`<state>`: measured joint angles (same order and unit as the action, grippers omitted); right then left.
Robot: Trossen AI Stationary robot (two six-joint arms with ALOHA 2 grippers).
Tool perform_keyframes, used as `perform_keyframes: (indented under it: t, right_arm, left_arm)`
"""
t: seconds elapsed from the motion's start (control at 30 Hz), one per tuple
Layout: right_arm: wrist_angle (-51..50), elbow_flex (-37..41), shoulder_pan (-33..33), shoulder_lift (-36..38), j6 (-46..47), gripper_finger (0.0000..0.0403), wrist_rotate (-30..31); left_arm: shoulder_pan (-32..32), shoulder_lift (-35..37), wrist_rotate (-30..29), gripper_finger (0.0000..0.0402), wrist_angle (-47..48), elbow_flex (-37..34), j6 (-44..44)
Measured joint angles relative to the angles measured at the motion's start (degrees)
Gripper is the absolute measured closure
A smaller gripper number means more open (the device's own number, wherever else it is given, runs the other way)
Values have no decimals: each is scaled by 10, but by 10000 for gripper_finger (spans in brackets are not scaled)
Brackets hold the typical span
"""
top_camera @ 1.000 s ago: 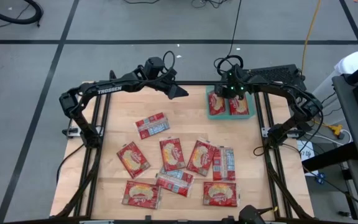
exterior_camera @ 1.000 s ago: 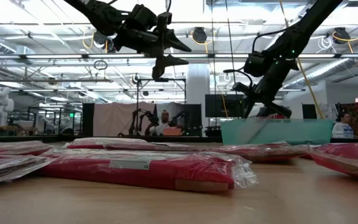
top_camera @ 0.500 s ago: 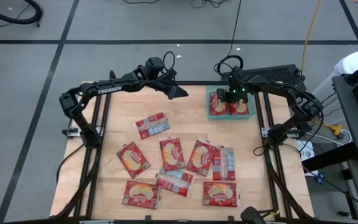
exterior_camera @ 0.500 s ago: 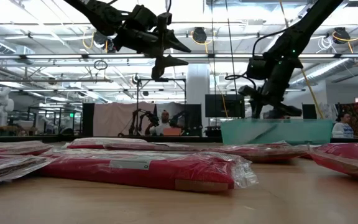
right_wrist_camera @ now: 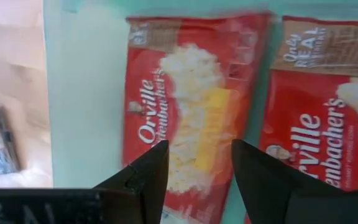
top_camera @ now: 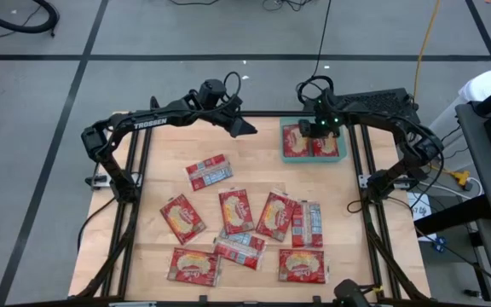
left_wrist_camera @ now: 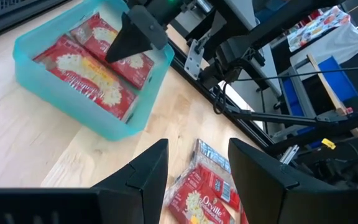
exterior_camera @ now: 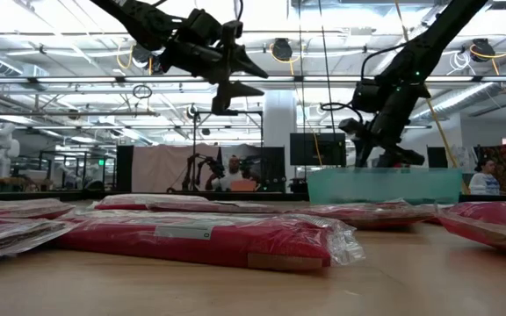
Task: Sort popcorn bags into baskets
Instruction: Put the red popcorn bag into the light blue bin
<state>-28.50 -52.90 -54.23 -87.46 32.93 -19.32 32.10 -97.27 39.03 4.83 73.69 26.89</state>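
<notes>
A teal basket [top_camera: 287,153] [right_wrist_camera: 86,93] [left_wrist_camera: 114,118] sits near the table's far right corner. Two red popcorn bags [top_camera: 302,139] [right_wrist_camera: 191,106] lie flat in it, side by side, picture side up. My right gripper [right_wrist_camera: 197,168] [top_camera: 318,128] hovers open just above them, pointing down, and touches nothing. My left gripper [left_wrist_camera: 197,168] [top_camera: 244,126] is open and raised over the far middle of the table, left of the basket. Several more bags [top_camera: 235,211] lie flat on the wood across the middle and near part of the table.
The loose bags [top_camera: 209,172] [top_camera: 301,266] spread from the table's middle to its near edge, some overlapping. Bare wood [top_camera: 160,153] lies on the far left side. Black frame rails [top_camera: 366,170] run along the table's left and right sides. People sit in the room behind [exterior_camera: 227,175].
My right gripper has shifted a little above the basket. The basket has slid slightly toward the table's left.
</notes>
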Motion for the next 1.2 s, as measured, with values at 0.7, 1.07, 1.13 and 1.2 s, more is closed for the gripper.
perform_keyframes:
  t: [0.7, 1.07, 1.13, 1.2]
  right_arm:
    - [13, 0, 34, -4, -25, 318, 35]
    - [97, 46, 33, -7, -8, 398, 88]
    - [106, 57, 33, -8, -3, 395, 88]
    - [107, 68, 33, -8, -2, 397, 88]
  left_arm:
    - [0, 0, -32, 231, 113, 0, -62]
    - [0, 0, -51, 231, 134, 0, -65]
    - [-1, 0, -54, 231, 134, 0, -60]
    - [-2, 0, -61, 231, 134, 0, -58]
